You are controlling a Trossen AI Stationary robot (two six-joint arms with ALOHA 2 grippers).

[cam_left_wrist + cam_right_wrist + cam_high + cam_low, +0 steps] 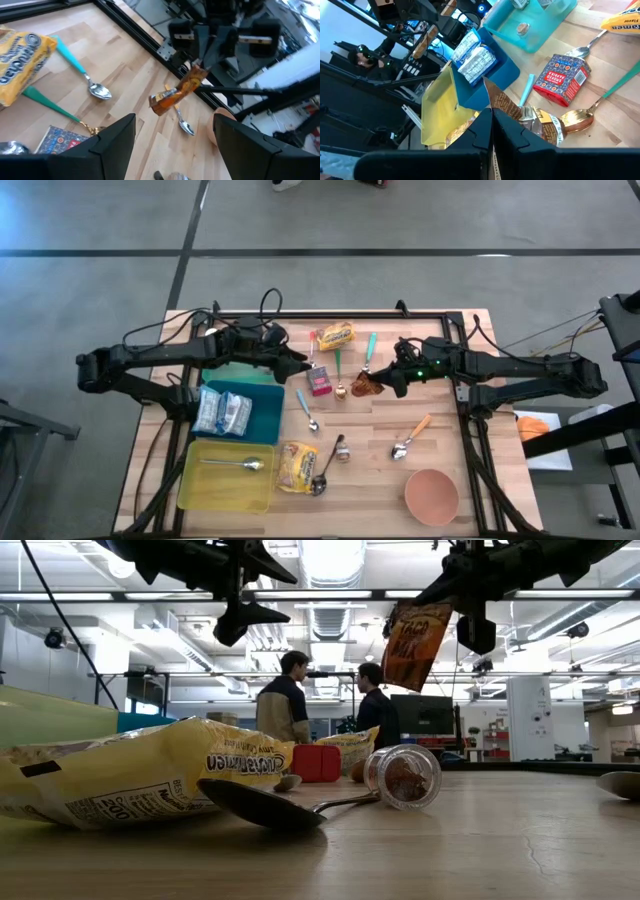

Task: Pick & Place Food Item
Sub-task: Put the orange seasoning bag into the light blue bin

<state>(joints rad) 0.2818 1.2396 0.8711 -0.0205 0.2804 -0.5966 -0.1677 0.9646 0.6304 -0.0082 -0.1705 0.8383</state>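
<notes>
The carry step was in hand. The right gripper (388, 383) had its jaws clenched on the top edge of a small orange-brown foil seasoning packet (367, 386), and the packet hung clear of the light wooden slatted table (450, 430), above the middle of the top, a little toward one o'clock from centre. In the low view the packet (413, 642) dangled well above the board, so the lift looked finished and the transfer not yet done.

The packet's long axis ran close to vertical, tilted slightly, its pinched end up in the fingers and its free end pointing down at the table; the left wrist view showed the packet (176, 95) slanting the same way.

The left gripper (297, 367) waited at about eleven o'clock from centre, jaws released and holding nothing, just past the far right corner of the blue plastic bin (262, 418) that held white wrapped packs.

As a judgement, the next move called for travel toward the bins at eight o'clock, the blue one or the yellow plastic tray (200, 485) with a metal spoon in it, keeping the hanging end above the red spice tin (320, 381) and the scattered spoons. Which bin was meant could not be told.
</notes>
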